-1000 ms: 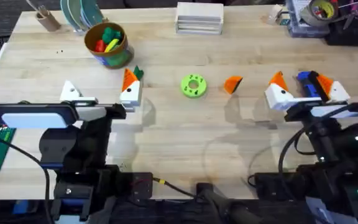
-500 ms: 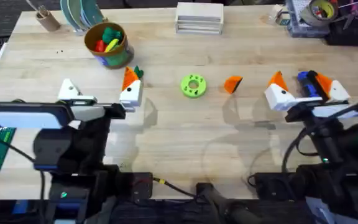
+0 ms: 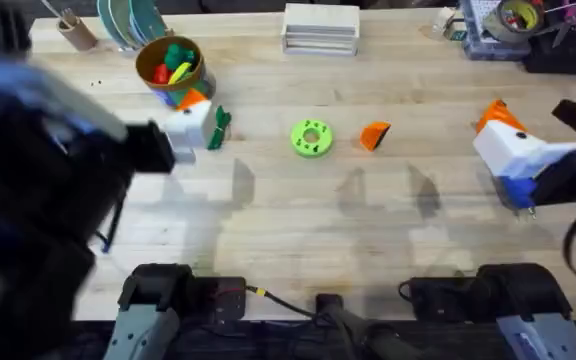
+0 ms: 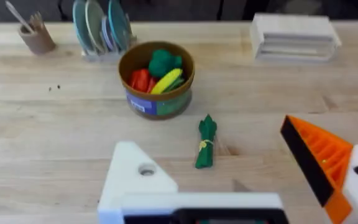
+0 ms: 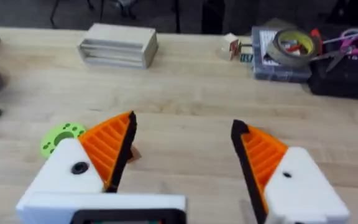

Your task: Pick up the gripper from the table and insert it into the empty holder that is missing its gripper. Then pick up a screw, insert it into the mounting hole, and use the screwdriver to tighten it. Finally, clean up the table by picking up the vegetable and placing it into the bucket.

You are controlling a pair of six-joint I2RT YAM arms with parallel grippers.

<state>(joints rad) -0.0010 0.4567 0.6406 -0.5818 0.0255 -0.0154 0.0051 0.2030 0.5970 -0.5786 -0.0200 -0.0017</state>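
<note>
Both robot grippers spread open, loose orange gripper [image 3: 374, 134] beside lime disc [image 3: 311, 138], vegetable [image 4: 206, 142] near bucket [image 4: 157, 76]

overhead looking down, wrists low, forward (both seeing tabletop [image 3: 298, 215])

My right gripper [image 5: 182, 152] hangs spread above the wooden table [image 5: 185, 106], a lime-green disc [image 5: 59, 137] beside one finger.

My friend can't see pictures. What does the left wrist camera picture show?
A white holder with no orange tip sits beside a finger with an orange ribbed pad. Beyond them on the wooden table, a green toy vegetable lies near a bucket of toy vegetables.
</note>
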